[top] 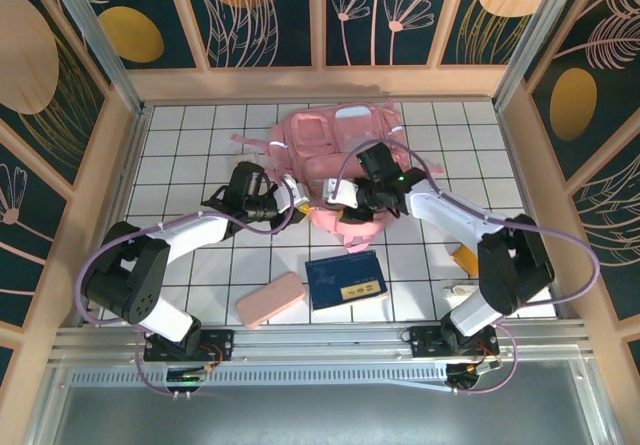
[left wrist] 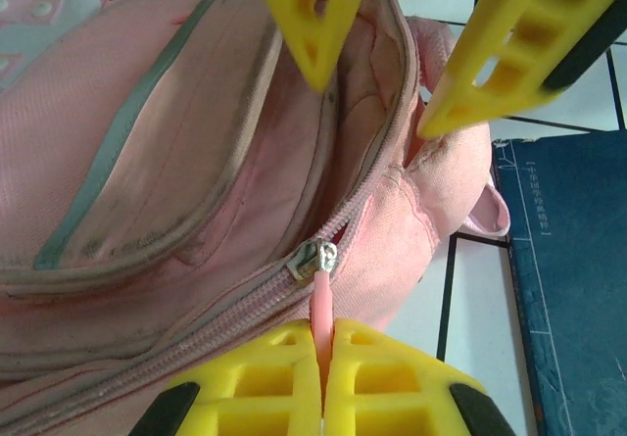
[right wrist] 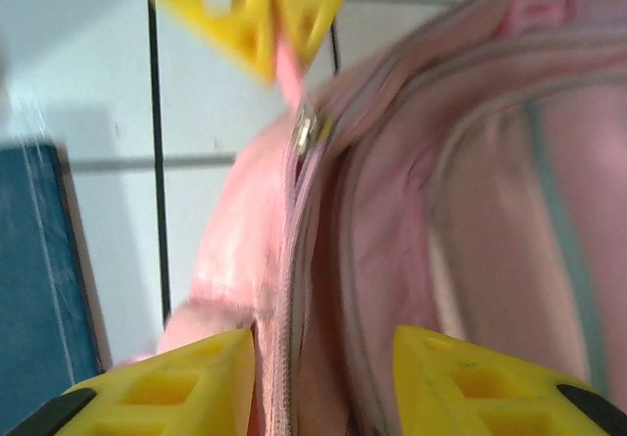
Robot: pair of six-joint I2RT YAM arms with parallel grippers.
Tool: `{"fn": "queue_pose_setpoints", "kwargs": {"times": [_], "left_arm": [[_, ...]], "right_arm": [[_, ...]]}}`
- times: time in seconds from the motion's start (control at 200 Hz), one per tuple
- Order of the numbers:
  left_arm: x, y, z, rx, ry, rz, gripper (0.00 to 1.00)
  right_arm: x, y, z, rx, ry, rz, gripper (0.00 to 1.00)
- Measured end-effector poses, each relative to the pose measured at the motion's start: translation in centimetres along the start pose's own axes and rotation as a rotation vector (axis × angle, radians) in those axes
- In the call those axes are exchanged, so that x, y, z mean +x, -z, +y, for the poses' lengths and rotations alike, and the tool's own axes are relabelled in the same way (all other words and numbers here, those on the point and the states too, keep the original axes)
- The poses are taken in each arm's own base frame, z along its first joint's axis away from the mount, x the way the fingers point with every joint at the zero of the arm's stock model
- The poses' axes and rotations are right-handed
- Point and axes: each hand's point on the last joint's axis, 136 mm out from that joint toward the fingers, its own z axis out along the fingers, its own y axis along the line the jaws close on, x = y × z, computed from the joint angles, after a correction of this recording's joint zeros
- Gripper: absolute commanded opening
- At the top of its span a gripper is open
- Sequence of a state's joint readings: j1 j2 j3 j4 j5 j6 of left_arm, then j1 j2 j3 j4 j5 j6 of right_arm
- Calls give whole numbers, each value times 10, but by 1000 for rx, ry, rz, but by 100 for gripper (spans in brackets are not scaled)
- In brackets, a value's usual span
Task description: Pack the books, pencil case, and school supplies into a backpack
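Basically, left claw [left wrist: 321, 350] is clenched on the pink zipper pull [left wrist: 320, 304] of the backpack [top: 330, 150] at the far-centre of the surface [top: 180, 135], right claw [right wrist: 323, 363] spread astride the rim [left wrist: 392, 83] — pinch that rim first, then drag the pull straight along the track [left wrist: 196, 323] — no twisting.

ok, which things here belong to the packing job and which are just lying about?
Job: large soft pink backpack, its pink zipper pull in the left gripper; thin dark-blue book; light-pink oblong pouch; small orange item.
Not job: white tiled table; dark floral wall panels.
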State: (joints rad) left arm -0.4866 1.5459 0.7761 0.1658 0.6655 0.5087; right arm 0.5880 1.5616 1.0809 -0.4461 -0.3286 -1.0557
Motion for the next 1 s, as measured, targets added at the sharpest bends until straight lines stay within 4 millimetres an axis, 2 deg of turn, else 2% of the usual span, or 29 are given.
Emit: {"fn": "queue_pose_setpoints", "kwargs": {"times": [0.06, 0.165, 0.28, 0.42, 0.53, 0.656, 0.711, 0.776, 0.821, 0.906, 1.001], "left_arm": [[-2, 0, 0, 3, -10, 0, 0], [-6, 1, 1, 8, -25, -3, 0], [-6, 1, 1, 9, -42, -1, 0], [-4, 1, 0, 16, -51, 10, 0], [-5, 1, 0, 16, -57, 11, 0], [-4, 1, 0, 18, -65, 15, 0], [-4, 1, 0, 18, -70, 15, 0], [-4, 1, 0, 18, -77, 15, 0], [-4, 1, -1, 19, -81, 17, 0], [-3, 1, -1, 22, -86, 20, 0], [-3, 1, -1, 22, -93, 20, 0]], "right_arm": [[16, 2, -1, -4, 38, 45, 52], [42, 14, -16, 40, 70, 108, 53], [69, 26, -20, 85, 94, 172, 46], [86, 21, -9, 76, 124, 217, 33], [92, 16, -8, 90, 148, 239, 22], [93, 12, -12, 122, 188, 259, 17], [93, 12, -13, 132, 196, 265, 20], [92, 13, -16, 145, 207, 266, 33], [91, 15, -19, 154, 220, 265, 36], [89, 19, -22, 161, 225, 261, 36], [91, 25, -27, 159, 216, 256, 28]]}}
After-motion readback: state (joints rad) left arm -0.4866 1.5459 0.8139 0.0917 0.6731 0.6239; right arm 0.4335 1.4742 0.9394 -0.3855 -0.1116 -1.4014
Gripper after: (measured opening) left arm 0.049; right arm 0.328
